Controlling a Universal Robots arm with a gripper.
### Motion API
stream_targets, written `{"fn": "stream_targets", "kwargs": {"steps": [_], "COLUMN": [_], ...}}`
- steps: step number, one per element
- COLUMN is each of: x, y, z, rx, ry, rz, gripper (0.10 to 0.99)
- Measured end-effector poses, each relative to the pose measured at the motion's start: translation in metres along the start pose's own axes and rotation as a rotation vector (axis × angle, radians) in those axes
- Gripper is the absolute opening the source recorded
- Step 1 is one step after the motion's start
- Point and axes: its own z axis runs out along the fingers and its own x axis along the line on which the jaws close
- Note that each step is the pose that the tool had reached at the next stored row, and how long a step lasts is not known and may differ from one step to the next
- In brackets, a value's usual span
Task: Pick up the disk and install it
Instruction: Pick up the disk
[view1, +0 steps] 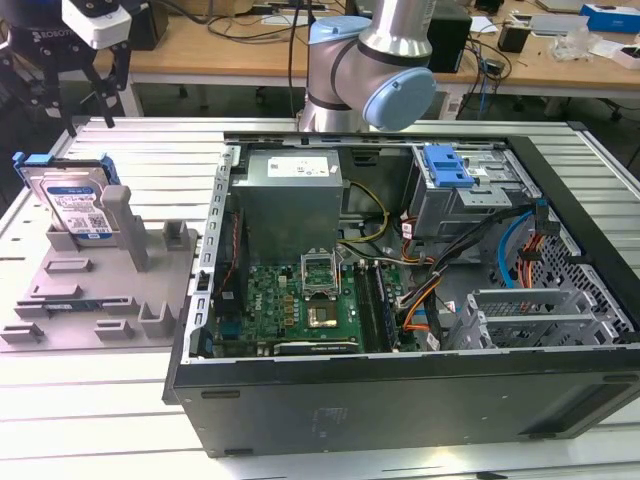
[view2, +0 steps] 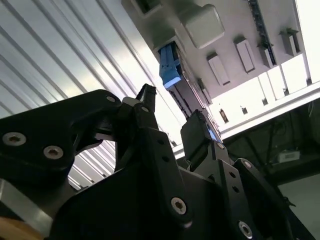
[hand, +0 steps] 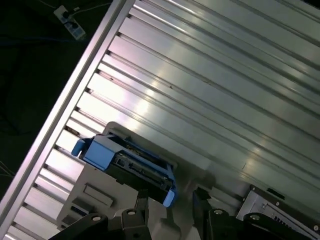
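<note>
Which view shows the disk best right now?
The exterior view: the disk stands in the grey holder, its label facing the camera. The first wrist view shows its edge and blue bracket; the second wrist view shows just a bracket end.

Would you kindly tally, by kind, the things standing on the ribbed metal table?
Disk: 1
Grey holder stand: 1
Open computer case: 1
Total: 3
</note>
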Motion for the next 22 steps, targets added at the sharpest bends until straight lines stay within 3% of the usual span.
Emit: {"fn": "stream_targets", "kwargs": {"steps": [7,12,18,22], "x": [0.0,0.0,0.0,0.0], "y": [0.0,0.0,0.0,0.0], "z": [0.0,0.0,0.0005,0.001], "rx": [0.003,0.006,0.012,0.015], "ry": [0.0048,0.0095,0.0181,0.0206], "rz": [-0.117,-0.235,-0.45,-0.526], "gripper": [0.482,0.482,0.482,0.482]}}
